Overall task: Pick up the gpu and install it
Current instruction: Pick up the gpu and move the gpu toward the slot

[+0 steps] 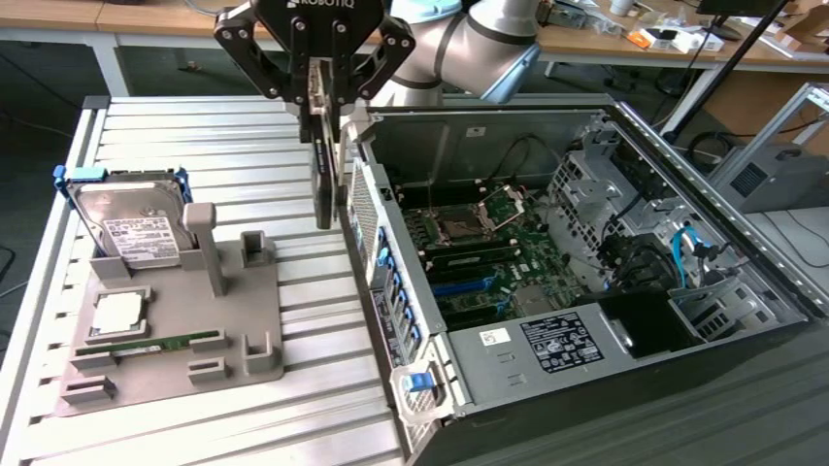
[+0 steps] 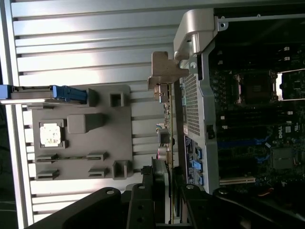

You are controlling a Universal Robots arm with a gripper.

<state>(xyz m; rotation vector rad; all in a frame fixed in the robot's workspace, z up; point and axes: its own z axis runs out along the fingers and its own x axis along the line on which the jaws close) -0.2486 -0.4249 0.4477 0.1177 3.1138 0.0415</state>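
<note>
Vertically, pincer (image 1: 326,115) clamps thin, dark gpu (image 1: 324,189).

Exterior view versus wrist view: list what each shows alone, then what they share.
Exterior view: the grey arm, the benches behind, the hard drive's white label. Wrist view: the gpu edge-on, its metal bracket at the far end. Both: the gripper shut on the gpu, the grey fixture tray, the open computer case.
</note>
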